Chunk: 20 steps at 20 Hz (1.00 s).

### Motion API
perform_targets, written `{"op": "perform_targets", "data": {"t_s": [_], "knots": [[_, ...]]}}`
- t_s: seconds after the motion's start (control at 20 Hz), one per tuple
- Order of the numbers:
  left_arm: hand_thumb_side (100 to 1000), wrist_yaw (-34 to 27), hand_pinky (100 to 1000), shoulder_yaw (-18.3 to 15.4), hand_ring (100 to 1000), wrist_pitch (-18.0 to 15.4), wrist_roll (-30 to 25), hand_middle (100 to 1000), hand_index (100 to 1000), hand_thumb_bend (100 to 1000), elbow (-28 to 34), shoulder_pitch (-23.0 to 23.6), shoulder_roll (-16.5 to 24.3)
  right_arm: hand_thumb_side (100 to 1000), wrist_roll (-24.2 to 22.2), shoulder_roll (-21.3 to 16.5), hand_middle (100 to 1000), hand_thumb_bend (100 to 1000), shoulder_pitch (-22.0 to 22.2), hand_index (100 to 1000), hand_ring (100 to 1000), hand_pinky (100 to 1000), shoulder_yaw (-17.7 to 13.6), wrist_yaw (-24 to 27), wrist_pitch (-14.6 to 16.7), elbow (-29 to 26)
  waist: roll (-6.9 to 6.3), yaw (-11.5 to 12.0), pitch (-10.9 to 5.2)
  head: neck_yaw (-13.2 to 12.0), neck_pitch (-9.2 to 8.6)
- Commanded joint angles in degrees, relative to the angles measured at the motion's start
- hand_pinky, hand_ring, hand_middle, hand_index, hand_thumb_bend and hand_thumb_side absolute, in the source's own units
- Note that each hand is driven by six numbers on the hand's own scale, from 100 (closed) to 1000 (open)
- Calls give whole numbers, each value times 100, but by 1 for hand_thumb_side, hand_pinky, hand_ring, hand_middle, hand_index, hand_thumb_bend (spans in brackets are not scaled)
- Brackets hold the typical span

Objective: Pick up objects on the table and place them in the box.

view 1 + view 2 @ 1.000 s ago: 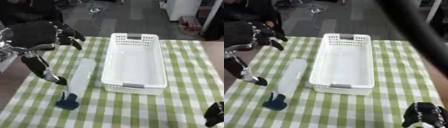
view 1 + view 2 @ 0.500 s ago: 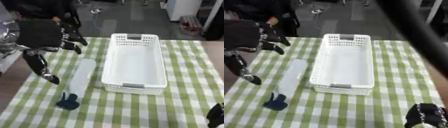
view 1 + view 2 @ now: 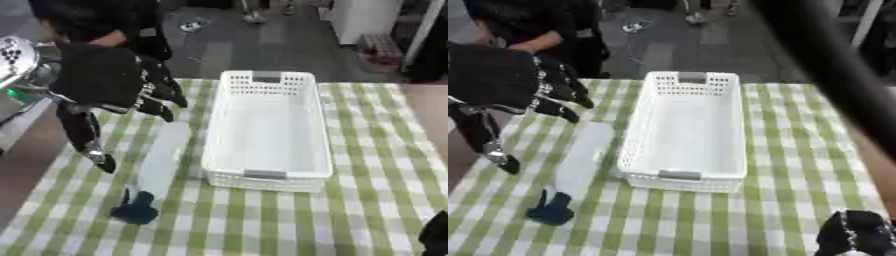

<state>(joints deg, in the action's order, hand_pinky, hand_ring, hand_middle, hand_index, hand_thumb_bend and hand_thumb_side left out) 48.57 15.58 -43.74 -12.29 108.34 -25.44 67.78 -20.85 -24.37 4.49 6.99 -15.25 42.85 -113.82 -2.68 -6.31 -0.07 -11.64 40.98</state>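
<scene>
A long clear bottle [image 3: 159, 161] with a dark blue cap [image 3: 135, 212] lies on the green checked table [image 3: 367, 215], just left of the white basket [image 3: 268, 176]. The basket is empty. My left hand [image 3: 105, 82] hovers above the bottle's upper end, palm down, with its fingers spread and the thumb [image 3: 87, 142] hanging down to the left of the bottle. It holds nothing. My right hand [image 3: 857, 238] hovers at the lower right corner, away from the bottle; only part of it shows.
A person in dark clothes stands at the table's far left edge, behind my left hand. A blurred dark bar [image 3: 833, 75] crosses the right eye view on the right. The table's left edge drops off beside the bottle.
My left hand has moved only slightly right and down, staying near the bottle's upper end. The bottle and basket have not moved.
</scene>
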Motion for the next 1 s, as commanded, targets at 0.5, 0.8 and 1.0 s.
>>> {"op": "perform_targets", "data": {"t_s": [0.5, 0.8, 1.0], "knots": [[572, -31, 803, 321, 873, -555, -104, 851, 820, 806, -281, -360, 66, 1000, -569, -185, 441, 100, -163, 541, 473, 273, -90, 277, 414, -78, -28, -89, -44, -118, -190], [582, -325, 851, 503, 869, -789, -247, 850, 828, 850, -558, -445, -30, 1000, -642, -206, 441, 100, -233, 541, 473, 273, -87, 402, 409, -78, -33, -150, -30, -193, -195], [581, -578, 893, 578, 864, -820, -284, 850, 831, 858, -619, -479, -98, 1000, -695, -217, 441, 100, -284, 541, 473, 272, -101, 490, 400, -78, -38, -199, -15, -272, -224]]}}
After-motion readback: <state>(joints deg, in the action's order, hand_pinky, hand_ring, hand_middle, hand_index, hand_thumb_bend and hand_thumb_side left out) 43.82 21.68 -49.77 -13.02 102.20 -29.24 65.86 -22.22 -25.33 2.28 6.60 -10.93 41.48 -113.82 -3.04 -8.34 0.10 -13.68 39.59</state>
